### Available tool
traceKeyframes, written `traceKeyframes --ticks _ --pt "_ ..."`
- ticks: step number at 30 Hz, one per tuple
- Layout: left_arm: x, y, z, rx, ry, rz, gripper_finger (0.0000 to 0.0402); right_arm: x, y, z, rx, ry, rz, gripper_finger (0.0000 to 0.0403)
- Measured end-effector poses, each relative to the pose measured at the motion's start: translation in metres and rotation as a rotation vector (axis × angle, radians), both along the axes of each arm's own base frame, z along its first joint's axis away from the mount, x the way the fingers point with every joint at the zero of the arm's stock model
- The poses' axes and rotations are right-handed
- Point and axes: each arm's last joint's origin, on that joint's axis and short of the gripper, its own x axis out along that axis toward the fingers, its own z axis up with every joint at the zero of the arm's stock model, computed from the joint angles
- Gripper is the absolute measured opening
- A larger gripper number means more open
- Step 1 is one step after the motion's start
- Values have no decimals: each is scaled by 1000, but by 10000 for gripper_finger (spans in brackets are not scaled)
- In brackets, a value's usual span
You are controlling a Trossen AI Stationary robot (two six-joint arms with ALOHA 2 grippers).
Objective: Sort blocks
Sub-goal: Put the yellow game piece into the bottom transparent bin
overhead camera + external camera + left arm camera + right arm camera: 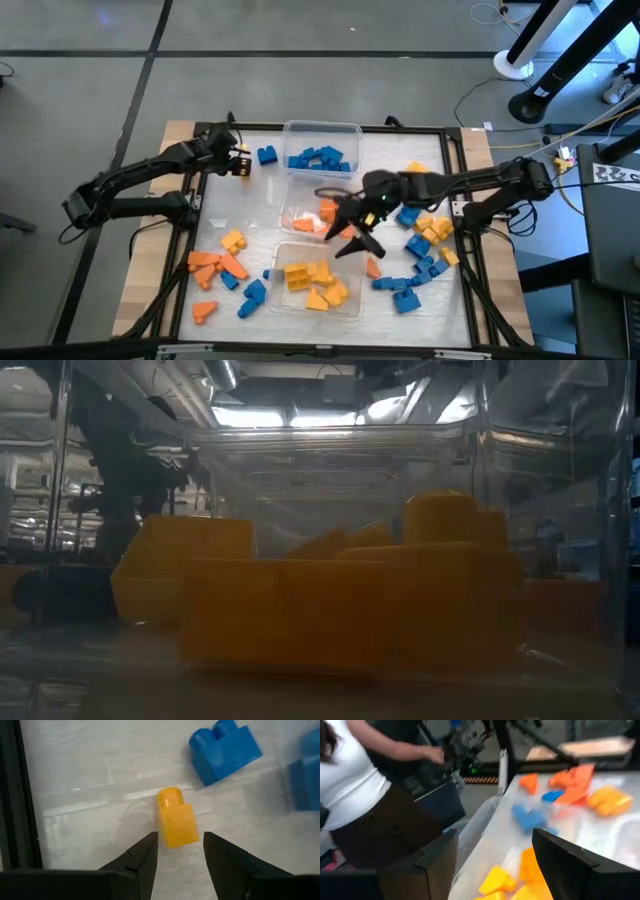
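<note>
Blue, orange and yellow blocks lie scattered on the table and in three clear tubs. My left gripper is at the far left of the table, pointing steeply down and open. Its fingertips are still well above a small yellow block that lies on the table. A blue block lies just beyond it. My right gripper hangs open and holds nothing, above the orange tub and the yellow tub.
A far tub holds blue blocks. Loose blocks lie at the near left and on the right. The table's dark frame runs close beside the left gripper. A person stands beyond the table's edge.
</note>
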Motion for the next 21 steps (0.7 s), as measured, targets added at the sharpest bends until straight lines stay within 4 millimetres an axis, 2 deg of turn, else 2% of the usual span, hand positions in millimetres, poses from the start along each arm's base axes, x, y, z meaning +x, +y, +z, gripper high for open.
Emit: traceKeyframes --ticks 4,9,15,21 --pt "1 1 -10 -32 40 31 148 -13 -18 17 -74 -8 -86 253" --pt "6 6 -19 -56 67 31 148 -43 -36 36 -223 33 -268 253" --pt "15 13 -23 -25 29 32 148 -79 -42 51 -339 74 -415 253" --pt "19 17 -31 -54 50 49 148 -102 -46 58 -404 107 -512 253"
